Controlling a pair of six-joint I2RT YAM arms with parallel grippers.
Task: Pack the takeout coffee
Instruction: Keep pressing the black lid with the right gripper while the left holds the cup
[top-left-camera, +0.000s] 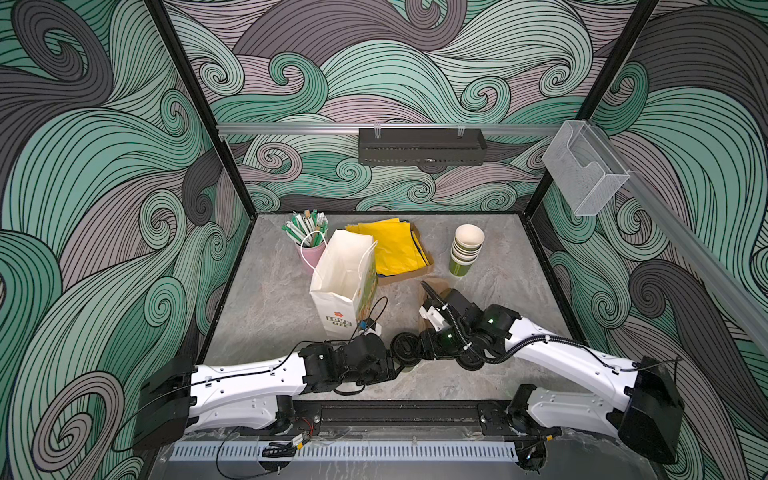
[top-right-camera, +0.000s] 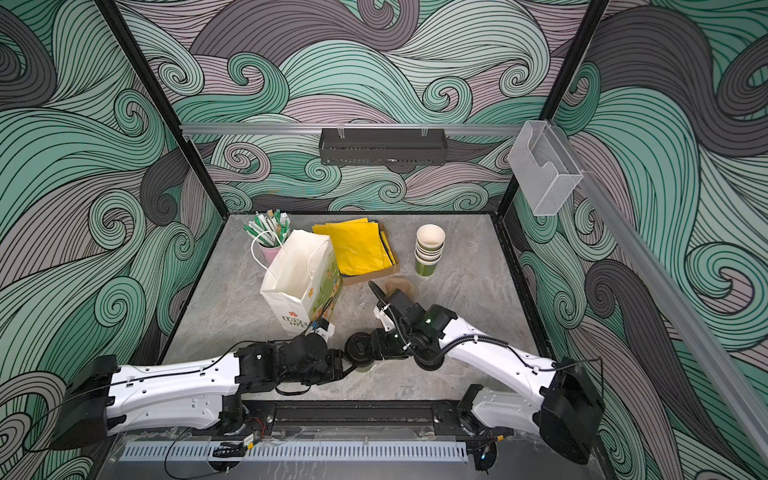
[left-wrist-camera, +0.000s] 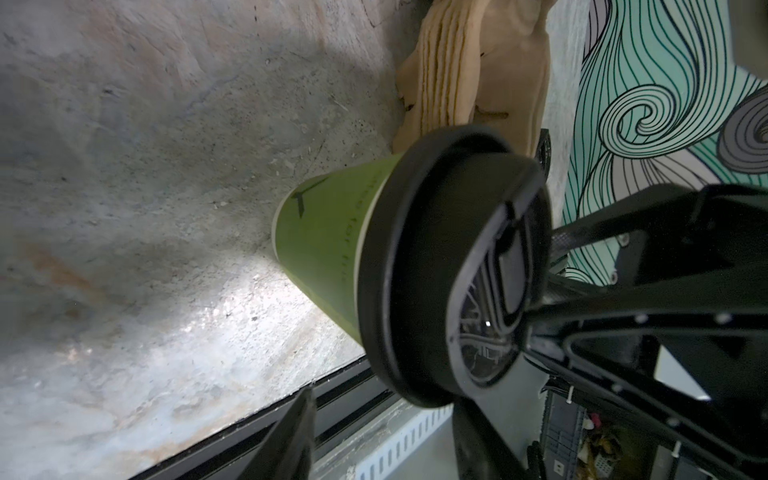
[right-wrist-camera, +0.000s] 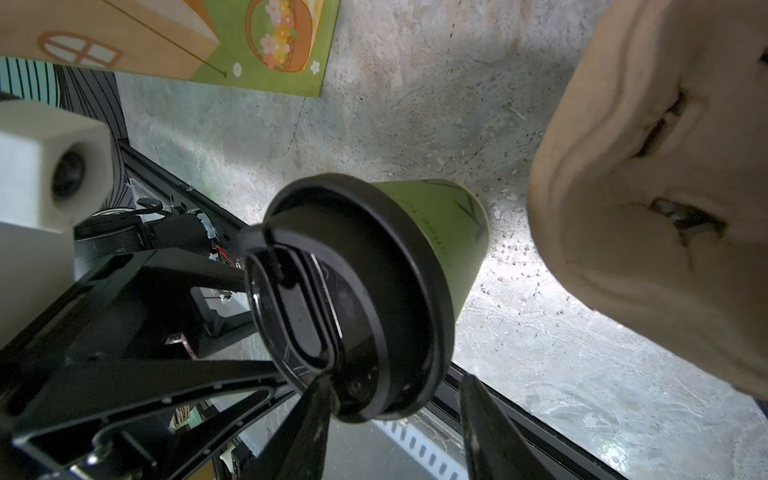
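The coffee (top-left-camera: 405, 348) was found upright on the worktop (top-left-camera: 270, 307) near its front edge, near the bag (top-left-camera: 340, 270), its lid (left-wrist-camera: 415, 270) set between the jaws of both the left pincer (left-wrist-camera: 382, 397) and the right pincer (right-wrist-camera: 395, 378), each partly spread, though whether either gripped it could not be told.

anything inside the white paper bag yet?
The white paper bag stands open; only bare cream inner walls show, no item. Its near wall hides the bottom, so that part is unseen. The takeout coffee is outside it.
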